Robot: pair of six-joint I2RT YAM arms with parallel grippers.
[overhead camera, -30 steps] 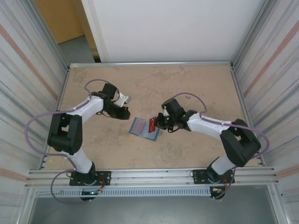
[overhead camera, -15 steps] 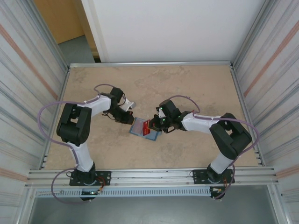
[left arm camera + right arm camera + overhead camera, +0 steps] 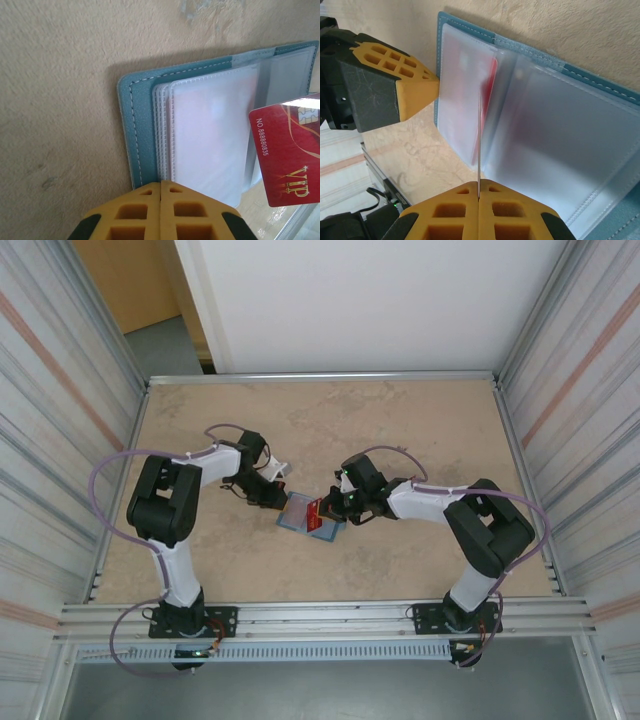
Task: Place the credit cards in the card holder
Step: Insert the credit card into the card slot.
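left gripper (image 3: pixel 277 497) | card holder (image 3: pixel 300 516) between | right gripper (image 3: pixel 328 507) | credit card (image 3: pixel 287 150) above it

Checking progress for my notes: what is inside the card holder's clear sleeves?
A red patch shows through the frosted sleeves of the card holder. The right gripper holds a red card edge-on at them. Deeper sleeves are covered by upper ones.

In the left wrist view the red card (image 3: pixel 287 150) is running off the right edge, and the card holder (image 3: pixel 131 125) is being cut off there too. In the right wrist view that card is showing only as a thin edge-on line rising from the right gripper (image 3: pixel 479 184), its face hidden. A red patch (image 3: pixel 490 75) is blurring behind the frosted sleeves (image 3: pixel 460 105).
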